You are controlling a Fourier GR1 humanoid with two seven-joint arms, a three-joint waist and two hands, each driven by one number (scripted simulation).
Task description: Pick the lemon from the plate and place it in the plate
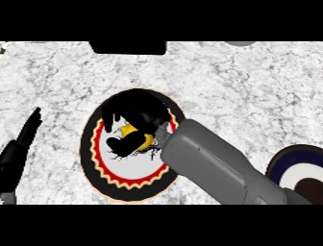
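In the middle of the patterned plate, a bit left of the counter's center, sits the lemon, and my right hand is right on top of it. My fingers come down over it from the far side and my thumb hooks under the near side, so I'm curled around it and only a small yellow patch peeks out between them. Can't really tell whether the lemon is touching the plate or just above it, my hand hides that part.

The plate itself has a black rim, then a red and cream zigzag ring, with a white center carrying some black squiggles. My grey right forearm crosses its right side, coming in from the counter's near right corner.

Well apart, near the counter's right edge toward the front, is a second plate, dark blue rim, white ring, dark brown center, partly cut off.

My left hand is over by the left edge, fingers straight and together, pointing toward the far side, holding nothing.

The marble counter has a dark rectangular thing at its far edge.
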